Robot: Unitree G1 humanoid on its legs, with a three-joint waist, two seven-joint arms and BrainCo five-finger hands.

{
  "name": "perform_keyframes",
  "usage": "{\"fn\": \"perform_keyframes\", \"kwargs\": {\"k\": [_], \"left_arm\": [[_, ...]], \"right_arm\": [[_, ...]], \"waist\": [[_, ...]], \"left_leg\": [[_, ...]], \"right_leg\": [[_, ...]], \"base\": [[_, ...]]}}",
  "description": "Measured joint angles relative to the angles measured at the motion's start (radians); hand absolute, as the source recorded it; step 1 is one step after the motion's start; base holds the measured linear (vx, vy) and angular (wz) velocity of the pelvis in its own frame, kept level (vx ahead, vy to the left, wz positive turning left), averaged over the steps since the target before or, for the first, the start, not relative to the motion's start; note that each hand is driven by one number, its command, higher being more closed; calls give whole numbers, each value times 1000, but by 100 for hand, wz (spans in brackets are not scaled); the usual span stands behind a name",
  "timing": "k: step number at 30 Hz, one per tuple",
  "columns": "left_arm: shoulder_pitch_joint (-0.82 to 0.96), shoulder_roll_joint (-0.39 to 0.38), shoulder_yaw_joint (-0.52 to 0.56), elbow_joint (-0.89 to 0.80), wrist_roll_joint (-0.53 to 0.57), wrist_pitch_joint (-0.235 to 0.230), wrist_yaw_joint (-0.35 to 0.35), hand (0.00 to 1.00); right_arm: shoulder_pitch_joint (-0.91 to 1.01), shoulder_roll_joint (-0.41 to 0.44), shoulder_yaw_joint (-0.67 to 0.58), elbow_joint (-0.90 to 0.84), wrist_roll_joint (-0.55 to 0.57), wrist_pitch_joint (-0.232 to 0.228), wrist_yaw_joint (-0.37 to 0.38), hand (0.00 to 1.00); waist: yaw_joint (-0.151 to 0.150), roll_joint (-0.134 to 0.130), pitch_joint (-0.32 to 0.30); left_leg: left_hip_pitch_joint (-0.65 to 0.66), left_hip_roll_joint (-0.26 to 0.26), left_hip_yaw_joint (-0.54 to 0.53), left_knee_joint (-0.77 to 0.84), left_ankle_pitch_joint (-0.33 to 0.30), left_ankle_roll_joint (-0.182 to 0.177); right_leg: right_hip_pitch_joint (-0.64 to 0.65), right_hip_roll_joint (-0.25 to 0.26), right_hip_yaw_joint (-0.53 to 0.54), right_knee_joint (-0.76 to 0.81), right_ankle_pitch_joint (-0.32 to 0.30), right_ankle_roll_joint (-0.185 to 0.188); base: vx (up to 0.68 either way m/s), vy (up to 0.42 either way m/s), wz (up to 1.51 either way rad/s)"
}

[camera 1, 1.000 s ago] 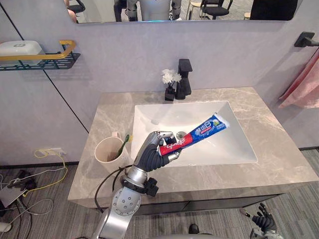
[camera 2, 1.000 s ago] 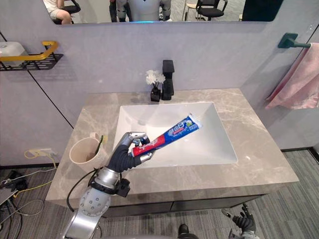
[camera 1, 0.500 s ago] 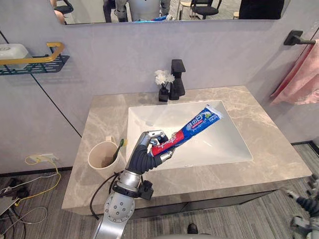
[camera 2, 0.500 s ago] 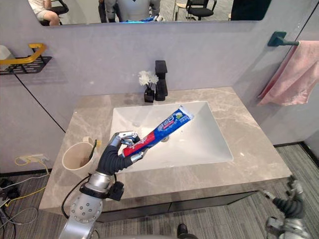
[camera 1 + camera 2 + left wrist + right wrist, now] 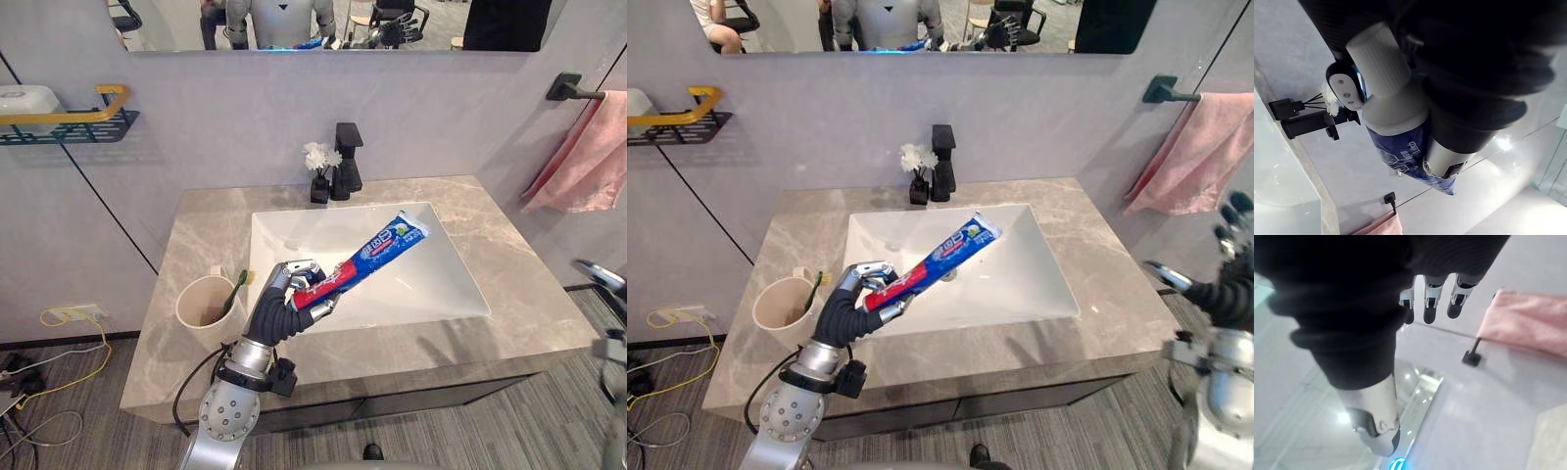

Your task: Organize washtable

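Grey marble bench (image 5: pixel 549 294) with a white sink (image 5: pixel 431 284) is sitting under a mirror, black faucet (image 5: pixel 348 171) at the back

Left eye view: left robot hand (image 5: pixel 284 308) is curling round the toothpaste tube (image 5: pixel 377 253) near its cap end, at the sink's front left corner. The tube's long axis is slanting away from the hand, up and rightward over the basin. Beige cup (image 5: pixel 201 304) with a green toothbrush (image 5: pixel 233 291) is standing just beside this hand on its left, so judging the cup as the likely drop spot and the left arm as the nearer one

Right eye view: right robot hand (image 5: pixel 1227 289) is hanging off the bench's right edge, well apart from the tube

Left wrist view: white ribbed cap (image 5: pixel 1376 58) is facing the camera, blue tube body running away past it. White lettering is showing on the blue, too small to read

Right wrist view: fingers (image 5: pixel 1430 296) are hanging loose and straight, holding nothing, pink towel (image 5: pixel 1528 318) beyond them
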Motion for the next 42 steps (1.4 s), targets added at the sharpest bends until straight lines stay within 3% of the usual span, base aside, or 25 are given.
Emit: {"fn": "perform_keyframes", "kwargs": {"k": [4,17,27,42], "left_arm": [[-37,0,-50,-8,-15,0,1,100],[-56,0,-111,-7,-16,0,5,100],[-57,0,-112,-7,-30,0,31,100],[-72,-6,-35,-8,-93,1,52,100]], "right_arm": [[-28,7,181,10,84,4,46,0],[-29,163,448,46,252,49,122,0],[-17,180,557,77,316,90,185,0],[13,177,636,95,316,130,255,0]], "waist": [[11,3,-1],[13,-2,2],[13,-12,7],[18,-31,19]], "left_leg": [[-3,-7,-42,1,8,7],[2,-26,-79,-19,31,16],[2,-26,-88,-23,36,16],[10,-27,-95,-44,46,16]], "right_leg": [[18,-10,-41,-1,0,0],[35,-31,-78,-3,-3,3],[40,-32,-89,-7,-3,3],[48,-31,-99,-22,-3,3]], "base": [[-22,-24,30],[-29,-16,10],[-20,-13,2],[-3,-8,2]]}}
